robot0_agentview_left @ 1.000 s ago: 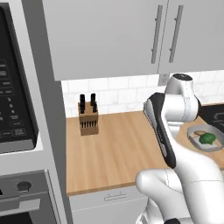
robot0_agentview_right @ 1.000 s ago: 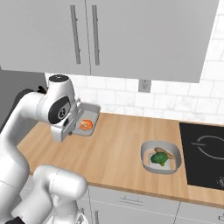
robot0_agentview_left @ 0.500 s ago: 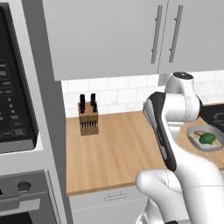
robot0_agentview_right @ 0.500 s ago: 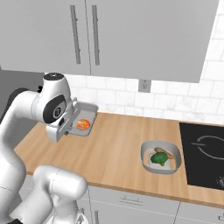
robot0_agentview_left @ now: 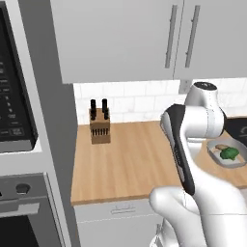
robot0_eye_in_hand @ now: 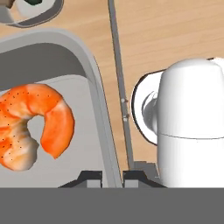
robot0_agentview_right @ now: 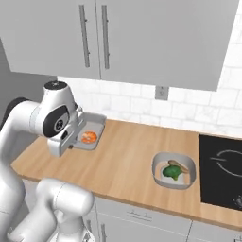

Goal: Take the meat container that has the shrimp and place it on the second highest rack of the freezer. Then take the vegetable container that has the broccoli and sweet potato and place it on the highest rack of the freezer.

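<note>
Arm swung left, carrying one meat container [robot0_agentview_right: 90, 133] with one shrimp [robot0_eye_in_hand: 30, 124]

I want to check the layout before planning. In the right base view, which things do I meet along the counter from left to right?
Shallow grey metal tray holding an orange shrimp → oval grey bowl with green broccoli → black glass cooktop.

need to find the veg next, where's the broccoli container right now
In the right base view the broccoli container sits on the wooden counter, just left of the black cooktop and to the right of the shrimp tray at the arm's hand.
</note>
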